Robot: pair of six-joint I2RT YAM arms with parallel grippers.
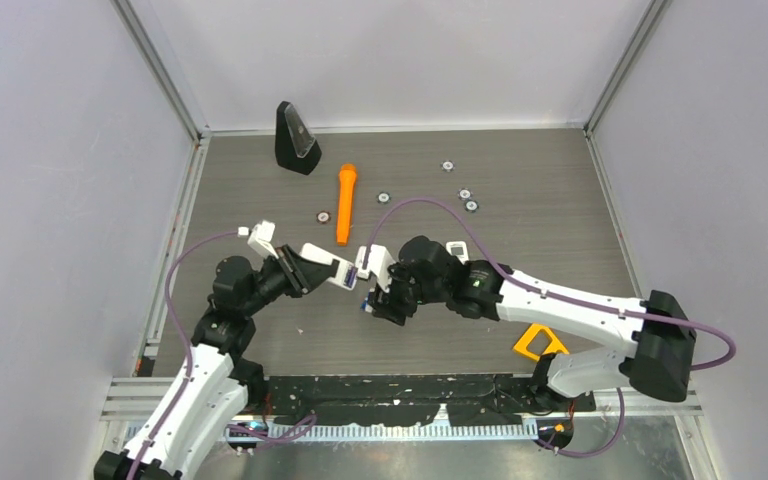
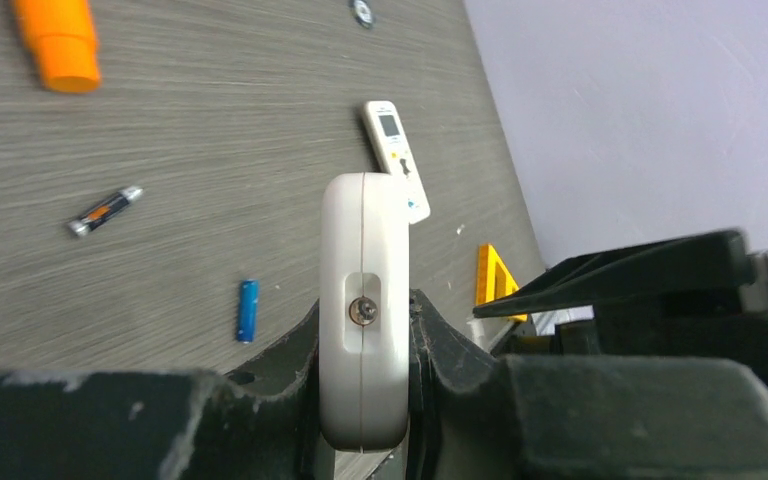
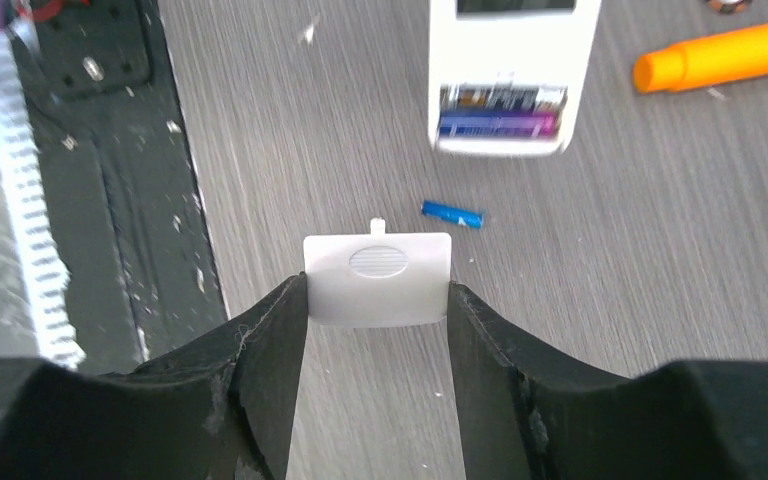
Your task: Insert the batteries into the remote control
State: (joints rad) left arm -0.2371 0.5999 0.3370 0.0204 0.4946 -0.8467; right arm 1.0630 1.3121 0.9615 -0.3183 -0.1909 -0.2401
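The right gripper [image 3: 376, 295], clamped on the white battery cover [image 3: 380, 262], faced the remote control [image 3: 513, 60] straight ahead of its tips, gripped by the closed left gripper [image 2: 366, 325], with two batteries [image 3: 503, 112] lying crosswise in its open bay and a loose blue battery [image 3: 452, 214] on the surface [image 3: 660, 260] between.

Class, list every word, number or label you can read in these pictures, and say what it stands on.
No text can be read.
Batteries in the held remote: coloured printing, blurred.
Second remote: screen and button marks, too small.
Loose dark battery: orange label, too small.
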